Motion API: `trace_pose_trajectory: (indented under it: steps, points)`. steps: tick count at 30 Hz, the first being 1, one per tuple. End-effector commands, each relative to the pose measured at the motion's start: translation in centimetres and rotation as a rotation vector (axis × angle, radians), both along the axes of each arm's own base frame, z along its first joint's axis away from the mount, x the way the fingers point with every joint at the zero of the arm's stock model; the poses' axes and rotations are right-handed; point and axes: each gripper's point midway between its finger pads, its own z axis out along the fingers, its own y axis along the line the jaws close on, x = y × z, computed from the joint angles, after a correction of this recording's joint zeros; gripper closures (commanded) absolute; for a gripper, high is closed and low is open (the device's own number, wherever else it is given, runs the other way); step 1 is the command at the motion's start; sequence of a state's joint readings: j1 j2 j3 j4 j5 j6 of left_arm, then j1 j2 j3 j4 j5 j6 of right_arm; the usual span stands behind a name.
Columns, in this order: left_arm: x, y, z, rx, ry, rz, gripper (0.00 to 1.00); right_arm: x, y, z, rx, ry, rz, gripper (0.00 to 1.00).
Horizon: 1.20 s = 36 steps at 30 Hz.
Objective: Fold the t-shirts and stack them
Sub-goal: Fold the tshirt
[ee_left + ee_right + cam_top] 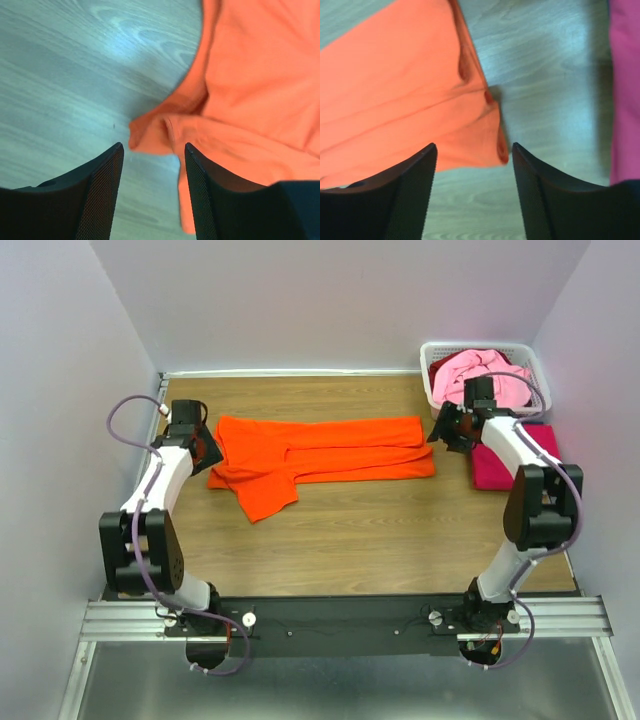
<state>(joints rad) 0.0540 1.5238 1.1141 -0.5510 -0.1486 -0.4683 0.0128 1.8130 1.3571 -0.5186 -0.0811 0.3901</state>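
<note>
The bright orange t-shirt (320, 455) lies folded lengthwise into a long band across the table, with one sleeve sticking out at its lower left. My left gripper (203, 447) hovers open at the shirt's left end; the cloth corner (150, 135) lies just past its fingertips, untouched. My right gripper (443, 430) hovers open at the right end, above the shirt's corner (492, 145). A magenta-red t-shirt (505, 462) lies folded on the table by the right arm, also in the right wrist view (625, 90). A pale pink t-shirt (480, 375) is heaped in the basket.
A white slotted basket (432, 390) stands at the back right corner. Walls close in the table on the left, back and right. Bare wooden table (380, 530) lies in front of the orange shirt.
</note>
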Motion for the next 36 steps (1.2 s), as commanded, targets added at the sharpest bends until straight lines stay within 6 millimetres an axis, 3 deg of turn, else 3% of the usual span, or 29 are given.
trace_pose_trajectory:
  steps: [1, 2, 5, 6, 10, 16, 26, 29, 32, 33, 34, 36]
  points:
    - [-2.0, -2.8, 1.8, 0.026, -0.04, -0.051, 0.4, -1.9, 0.2, 3.3, -0.005, -0.071, 0.027, 0.3]
    - [-2.9, -4.3, 1.2, 0.033, -0.026, -0.085, 0.4, -2.8, 0.3, 2.8, -0.003, -0.057, 0.034, 0.29]
    - [-4.5, -6.7, 0.8, 0.01, -0.025, -0.127, 0.4, -4.1, 0.8, 4.0, 0.014, -0.085, 0.051, 0.25]
    - [-5.6, -8.5, -0.4, -0.019, 0.005, -0.181, 0.4, -4.9, 1.2, 3.6, 0.024, -0.076, 0.064, 0.25]
    - [-8.5, -11.5, -3.6, -0.051, 0.1, -0.26, 0.41, -6.5, 1.7, 3.6, 0.036, -0.075, 0.086, 0.24]
    - [-10.6, -13.2, -7.2, -0.058, 0.203, -0.318, 0.41, -8.3, 2.1, 2.4, 0.047, -0.049, 0.108, 0.24]
    - [-10.7, -12.9, -9.2, -0.032, 0.242, -0.298, 0.46, -9.2, 2.9, 1.8, 0.081, -0.034, 0.147, 0.24]
    - [-10.9, -12.9, -9.8, -0.03, 0.263, -0.302, 0.54, -9.3, 2.9, 1.5, 0.084, -0.028, 0.147, 0.24]
    - [-10.6, -12.9, -9.5, -0.025, 0.255, -0.299, 0.8, -9.3, 3.0, 1.5, 0.09, -0.026, 0.151, 0.24]
    - [-10.1, -12.8, -8.7, -0.022, 0.224, -0.292, 0.93, -9.3, 3.0, 1.5, 0.09, -0.026, 0.151, 0.24]
    - [-9.6, -12.8, -8.1, -0.02, 0.202, -0.286, 1.0, -9.2, 3.0, 1.6, 0.089, -0.028, 0.154, 0.24]
    - [-8.3, -12.7, -6.5, -0.003, 0.147, -0.272, 1.0, -9.1, 2.8, 1.6, 0.081, -0.031, 0.143, 0.24]
